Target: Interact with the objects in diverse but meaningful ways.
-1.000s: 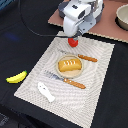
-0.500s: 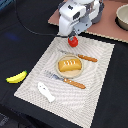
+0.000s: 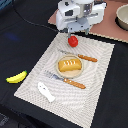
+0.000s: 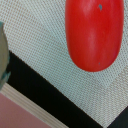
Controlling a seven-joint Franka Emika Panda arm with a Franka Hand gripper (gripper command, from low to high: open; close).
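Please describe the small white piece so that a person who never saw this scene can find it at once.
Start at the woven placemat on the dark table. On it sits a round plate holding a bread loaf. The small white piece lies near the mat's front corner, just below the fork; it is the only white, elongated item.

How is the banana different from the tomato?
The banana is yellow, long and curved; the tomato is red and round. The banana lies on the dark table, off the mat, far from the arm; the tomato sits on the mat's edge right beneath the gripper. Both are small toy foods, and both lie off the plate.
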